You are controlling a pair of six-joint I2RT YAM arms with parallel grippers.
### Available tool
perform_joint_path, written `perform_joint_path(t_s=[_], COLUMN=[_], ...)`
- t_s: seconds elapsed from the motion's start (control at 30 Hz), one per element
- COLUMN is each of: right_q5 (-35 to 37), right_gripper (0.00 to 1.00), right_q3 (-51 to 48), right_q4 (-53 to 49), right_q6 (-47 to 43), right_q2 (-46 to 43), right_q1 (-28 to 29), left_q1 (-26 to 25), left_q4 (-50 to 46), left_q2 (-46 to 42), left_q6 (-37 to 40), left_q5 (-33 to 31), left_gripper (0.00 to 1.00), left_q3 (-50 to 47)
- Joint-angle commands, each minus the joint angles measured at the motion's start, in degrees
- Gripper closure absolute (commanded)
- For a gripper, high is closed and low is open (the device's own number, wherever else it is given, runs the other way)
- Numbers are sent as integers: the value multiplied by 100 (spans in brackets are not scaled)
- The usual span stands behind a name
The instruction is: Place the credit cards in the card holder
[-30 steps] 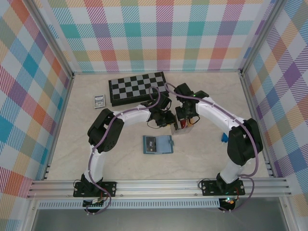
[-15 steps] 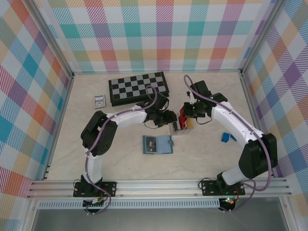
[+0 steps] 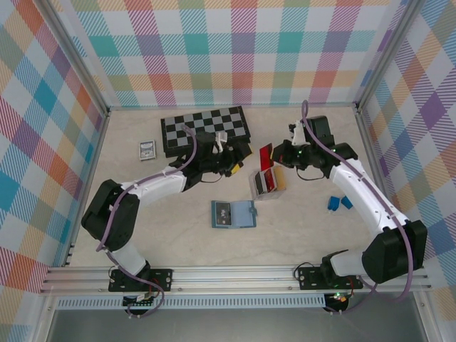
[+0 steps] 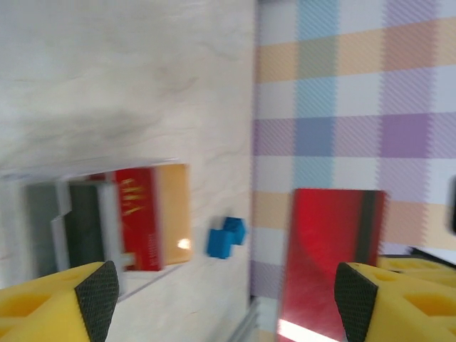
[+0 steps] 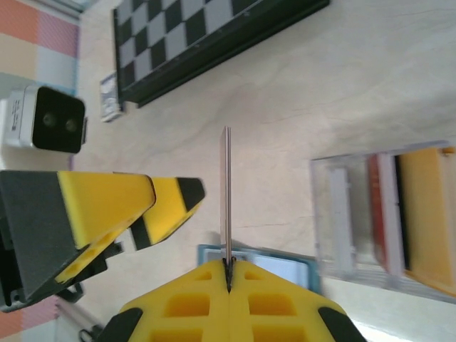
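- currently, the right gripper (image 5: 228, 269) is clamped flat on a red credit card (image 3: 266, 157) — the card stands on edge in the air above the table (image 3: 306, 228), just beyond the small grey box (image 3: 265, 187).
- left gripper (image 4: 226, 292): fingers well apart, nothing between them; it hovers by the near right corner of the chessboard (image 3: 203, 128), facing the held card.
- other credit cards (image 4: 139, 217) — one red, one orange, one dark — lie in the grey box, near the table's middle.
- card holder (image 3: 234, 214): open and flat on the table, closer to the near edge than the box and just left of it, apart from both grippers.
- two small blue pieces (image 3: 338, 203) lie toward the right edge.
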Motion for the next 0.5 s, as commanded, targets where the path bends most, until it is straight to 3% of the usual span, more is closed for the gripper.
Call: perform_joint_path(t_s=[0.0,0.07,0.27,0.47], right_q5=[-774,-941,-1302,-1330], right_gripper=[100,100,100,99], right_q3=[-59,-92,-80,-176], right_q4=[595,754,1042,943], right_q6=[444,533,734,776], right_q2=[-62,-68,-37,49], right_q1=[-7,-8,-31,-170], left_q1=[-9,-8,-9,0], left_q4=[1651,2065,2127,2452], left_q2=[216,322,350,160], left_q6=[-774,-978,-1061,-1283], left_q5=[819,1016,1143,1078], left_gripper=[18,18,21,61], left_q3=[53,131,189,96])
